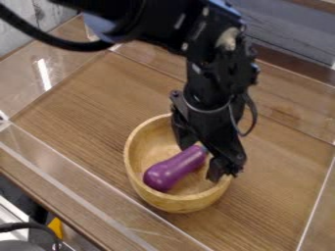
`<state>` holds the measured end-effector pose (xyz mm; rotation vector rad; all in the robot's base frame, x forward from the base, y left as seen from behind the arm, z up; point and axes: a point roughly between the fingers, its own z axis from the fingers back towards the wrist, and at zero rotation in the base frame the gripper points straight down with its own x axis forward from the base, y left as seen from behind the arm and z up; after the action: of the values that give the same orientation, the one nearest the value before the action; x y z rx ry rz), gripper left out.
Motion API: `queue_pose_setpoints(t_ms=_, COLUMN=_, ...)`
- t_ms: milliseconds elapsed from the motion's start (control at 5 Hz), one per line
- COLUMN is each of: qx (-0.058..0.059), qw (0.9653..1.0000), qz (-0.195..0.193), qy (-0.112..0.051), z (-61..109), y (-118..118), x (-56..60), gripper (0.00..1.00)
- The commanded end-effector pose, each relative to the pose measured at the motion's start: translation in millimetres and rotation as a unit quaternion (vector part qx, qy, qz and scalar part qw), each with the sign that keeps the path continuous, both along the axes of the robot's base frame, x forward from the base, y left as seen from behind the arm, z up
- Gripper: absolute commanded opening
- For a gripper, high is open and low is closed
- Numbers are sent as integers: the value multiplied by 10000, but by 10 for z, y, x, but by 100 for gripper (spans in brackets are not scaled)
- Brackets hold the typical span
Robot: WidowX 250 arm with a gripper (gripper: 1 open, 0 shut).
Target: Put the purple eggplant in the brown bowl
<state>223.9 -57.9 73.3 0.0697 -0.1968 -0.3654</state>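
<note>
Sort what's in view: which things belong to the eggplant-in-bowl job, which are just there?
Part of the job:
- purple eggplant, lying inside the bowl
- brown bowl
- gripper, open, over the bowl

Just there:
- wooden table
- clear wall panels around the table

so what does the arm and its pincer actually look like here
The arm is mostly black, with bulky, rounded segments and a slightly glossy shell. Thin black cables loop along its wrist and hang beside it. The pincer is black too, a blocky body ending in two short dark fingers. No markings or labels can be made out; the picture is too blurred for finer detail.
</note>
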Motion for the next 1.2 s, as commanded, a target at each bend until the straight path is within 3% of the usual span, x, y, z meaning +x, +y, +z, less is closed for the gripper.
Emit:
queue_pose_setpoints(t_ms=0, qx=-1, qw=9999, qz=21, qy=-109, z=-36, y=61, x=90, gripper=100)
queue_pose_setpoints(t_ms=200, qx=13, qw=9999, qz=68, qy=-74, z=-128, y=121, x=130, gripper=100)
queue_pose_setpoints(t_ms=400, qx=18, qw=9995, qz=316, qy=-58, z=-244, y=163, x=127, gripper=0)
queue_pose_setpoints(t_ms=600, qx=-2, qw=9984, qz=571, qy=-49, z=-323, y=201, x=120, gripper=0)
queue_pose_setpoints(t_ms=1000, qx=-87, qw=9955, qz=948, qy=2, z=-275, y=38, x=121, gripper=0)
